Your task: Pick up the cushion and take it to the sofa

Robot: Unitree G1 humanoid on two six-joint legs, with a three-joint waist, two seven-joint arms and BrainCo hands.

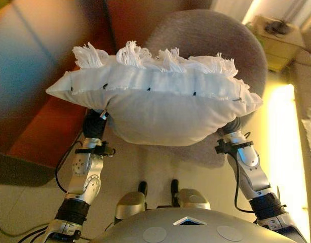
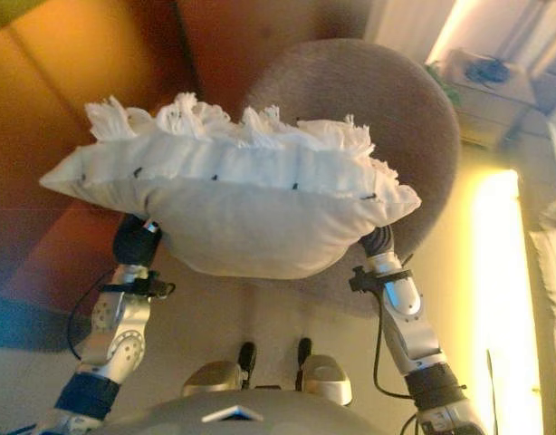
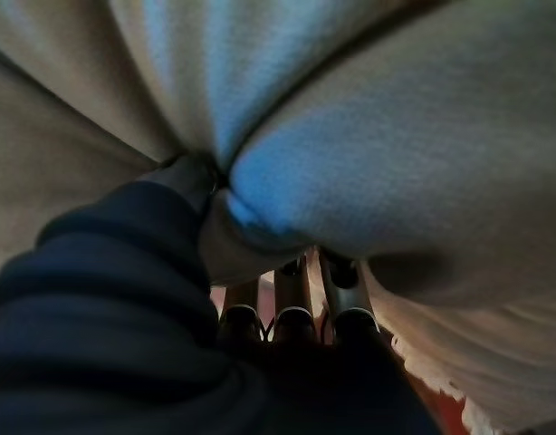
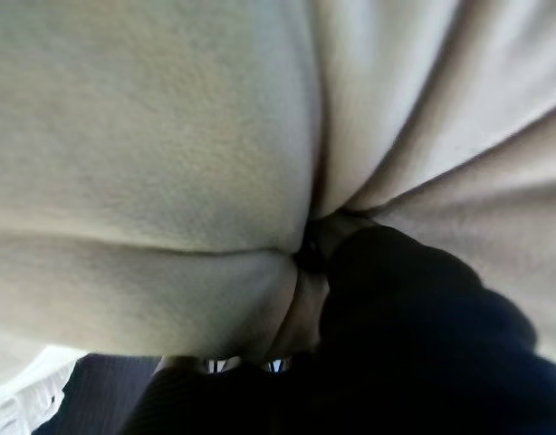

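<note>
A white cushion (image 1: 155,111) with a fringed upper edge hangs in the air in front of me, held from below by both hands. My left hand (image 1: 93,125) is under its left end. In the left wrist view, that hand's fingers (image 3: 292,313) and thumb pinch a bulge of the cushion's cloth (image 3: 369,154). My right hand (image 1: 231,125) is under the right end. In the right wrist view its dark cover (image 4: 405,326) presses into a fold of the cushion (image 4: 151,136), with cloth squeezed beside the thumb. Most of both hands is hidden by the cushion.
A round grey pouffe (image 1: 211,35) stands on the pale floor just beyond the cushion. Orange-brown wooden furniture (image 1: 39,111) runs along the left. At the far right are a yellowish cabinet (image 1: 277,40) and a bright strip of light (image 1: 284,152) on the floor.
</note>
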